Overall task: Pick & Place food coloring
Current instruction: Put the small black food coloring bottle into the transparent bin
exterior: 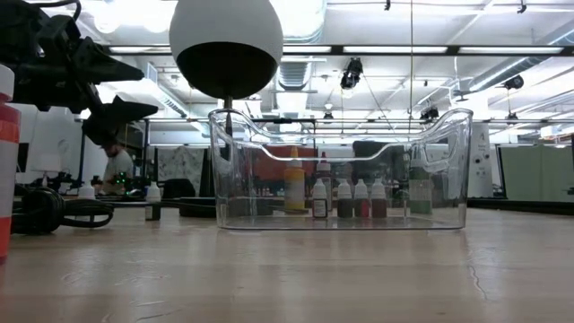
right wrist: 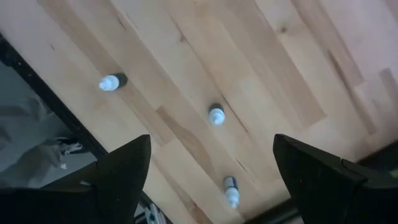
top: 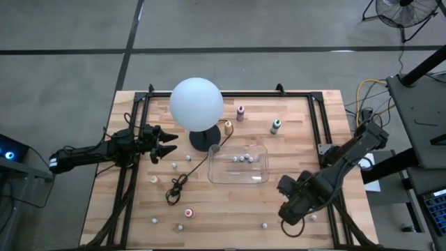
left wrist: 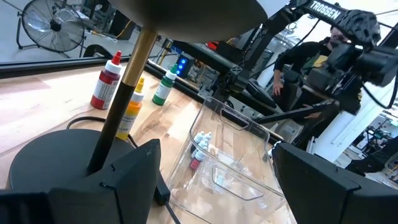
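The left gripper (top: 169, 143) hovers partly open beside the lamp base (top: 204, 137). The right gripper (right wrist: 211, 171), open wider, hangs over three small bottles (right wrist: 216, 114); four more stand in the clear tray (top: 259, 155).

The table (top: 293, 202) is pale wood with a long plank grain. The lamp's globe (top: 196, 102) is white above a black base (top: 203, 139) and a brass-and-black stem (left wrist: 127, 87). The tray (top: 259, 155) is clear. The food coloring bottles (top: 242, 158) in it show white caps; bigger red (left wrist: 106, 81), yellow (left wrist: 129, 109) and green (left wrist: 163, 87) bottles stand beside the lamp. Both arms are dark.
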